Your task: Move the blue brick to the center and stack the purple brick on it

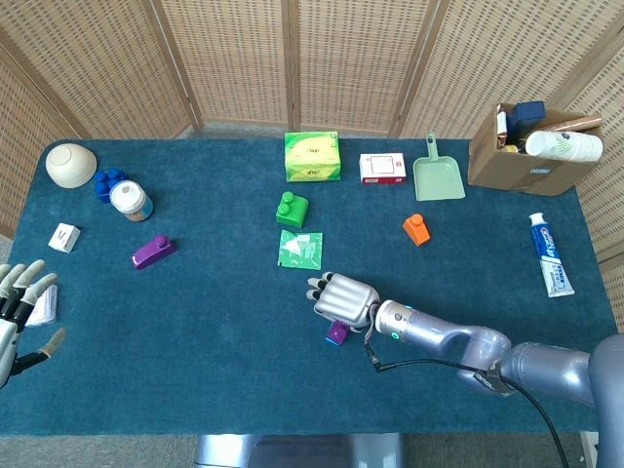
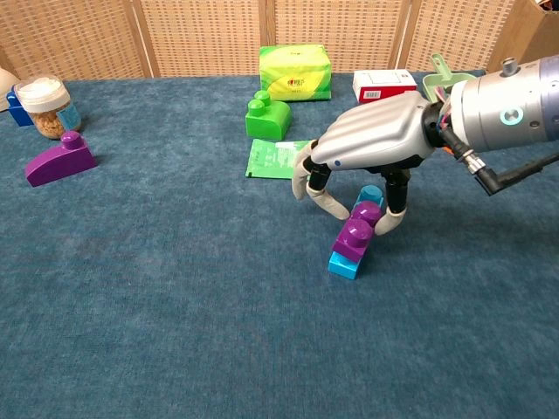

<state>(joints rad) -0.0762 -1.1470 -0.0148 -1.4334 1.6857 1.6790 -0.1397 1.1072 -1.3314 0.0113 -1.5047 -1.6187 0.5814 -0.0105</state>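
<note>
Purple brick [image 2: 357, 232] on light-blue brick [image 2: 347, 261]; teal-blue tablecloth [image 2: 175, 305].

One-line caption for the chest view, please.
Right hand hovers with curled fingers around the purple brick sitting tilted on the blue brick at mid-table.
</note>
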